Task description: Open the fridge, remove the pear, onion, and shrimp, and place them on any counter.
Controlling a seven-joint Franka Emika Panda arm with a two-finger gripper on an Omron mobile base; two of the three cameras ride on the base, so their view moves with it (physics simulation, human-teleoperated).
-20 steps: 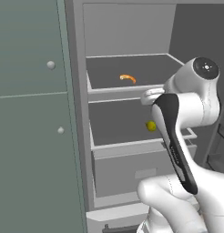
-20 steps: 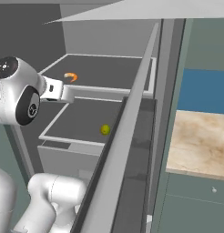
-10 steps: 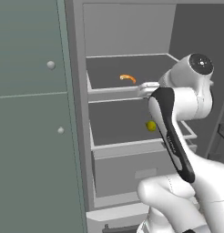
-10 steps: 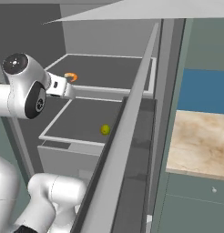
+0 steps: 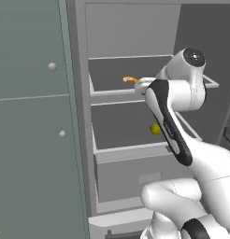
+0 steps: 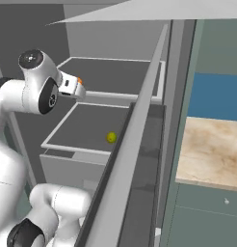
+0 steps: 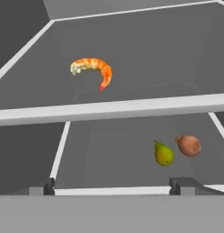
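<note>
Grey-green cabinet [image 5: 32, 140] fronts are flanking the fridge [image 5: 135, 37], whose door is standing open. We are holding the gripper [image 7: 113, 185] at the front edge of the upper shelf [image 7: 132, 108], fingers spread wide and empty. On that shelf the shrimp [image 7: 93, 69] is lying left of centre, nearer the front edge; below, the pear [image 7: 163, 154] and onion [image 7: 189, 145] are sitting just beside each other near the right edge. For the shrimp we are judging a low, flat approach best, fingers straddling its curve before closing.
</note>
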